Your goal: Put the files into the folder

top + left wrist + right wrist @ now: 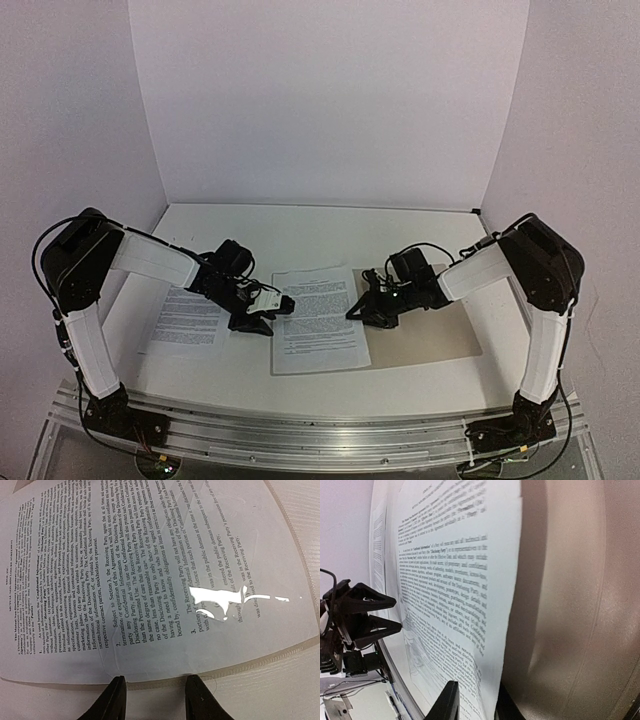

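The tan folder [440, 335] lies flat on the right of the table. One printed file [318, 320] lies in the middle, its right part over the folder's left side. A second file [185, 322] lies further left. My left gripper [268, 308] is partly open, both fingertips at the middle sheet's left edge, where a clear ribbed plastic edge [165, 682] shows; nothing is between them [155, 695]. My right gripper [360, 300] stands at that sheet's right edge. Its jaws [476, 705] are parted, with the slightly raised sheet edge [512, 580] between them, over the folder [570, 605].
White walls close in the white table [300, 225] at the back and on both sides. An aluminium rail [300, 430] with both arm bases runs along the near edge. Across the sheet, the right wrist view shows the left gripper [395, 612].
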Robot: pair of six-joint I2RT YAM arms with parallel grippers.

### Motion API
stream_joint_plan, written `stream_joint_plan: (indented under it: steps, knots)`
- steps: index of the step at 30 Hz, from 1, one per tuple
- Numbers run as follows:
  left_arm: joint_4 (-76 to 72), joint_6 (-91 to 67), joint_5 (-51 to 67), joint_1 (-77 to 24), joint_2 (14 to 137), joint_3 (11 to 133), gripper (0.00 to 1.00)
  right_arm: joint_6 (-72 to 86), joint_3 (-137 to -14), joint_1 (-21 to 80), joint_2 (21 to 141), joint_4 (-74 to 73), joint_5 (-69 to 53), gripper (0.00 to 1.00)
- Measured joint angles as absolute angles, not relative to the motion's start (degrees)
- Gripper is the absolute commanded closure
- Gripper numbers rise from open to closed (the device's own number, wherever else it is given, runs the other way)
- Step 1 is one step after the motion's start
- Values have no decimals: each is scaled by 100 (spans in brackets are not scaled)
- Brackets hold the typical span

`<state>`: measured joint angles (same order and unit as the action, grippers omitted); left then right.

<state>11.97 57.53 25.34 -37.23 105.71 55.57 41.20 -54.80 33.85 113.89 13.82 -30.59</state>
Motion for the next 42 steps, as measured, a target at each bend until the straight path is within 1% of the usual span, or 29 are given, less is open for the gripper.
stream_joint_plan:
  steps: [6,8,13,19,21,26,27,29,32,34,38,42]
  knots:
    - [1197,5767,2526,-3723,10571,5557,59,3835,-5906,3449,11309,745,-2666,51]
    - [1198,5769,2520,-3721,10571,5559,59,3757,-6086,3479,11292,434,-2465,49]
    - [1242,5788,2467,-3717,10571,5591,58,3686,-6427,3542,11129,-461,-1864,48]
    - [1514,5808,2370,-3692,10571,5717,58,3544,-6819,3546,11002,-1036,-1467,48]
    - [1709,5793,2365,-3643,10571,5796,58,3459,-7031,3546,11025,-1203,-1344,51]
    - [2208,5389,2387,-3373,10610,6250,58,3267,-7825,3544,11308,-1484,-864,64]
    - [2279,5198,2387,-3311,10659,6439,58,3266,-7985,3544,11400,-1547,-705,64]
    - [2373,4773,2388,-3215,10799,6830,57,3287,-8200,3544,11557,-1699,-339,59]
    - [2608,3991,2436,-3113,11025,7336,56,3330,-8239,3544,11604,-2047,201,52]
    - [2792,3439,2500,-3080,11155,7575,55,3356,-8230,3544,11603,-2284,498,49]
    - [3104,2626,2630,-3068,11304,7714,53,3473,-7890,3529,11497,-2544,755,49]
    - [3342,2284,2687,-3068,11345,7717,52,3758,-7263,3529,11294,-2699,679,54]
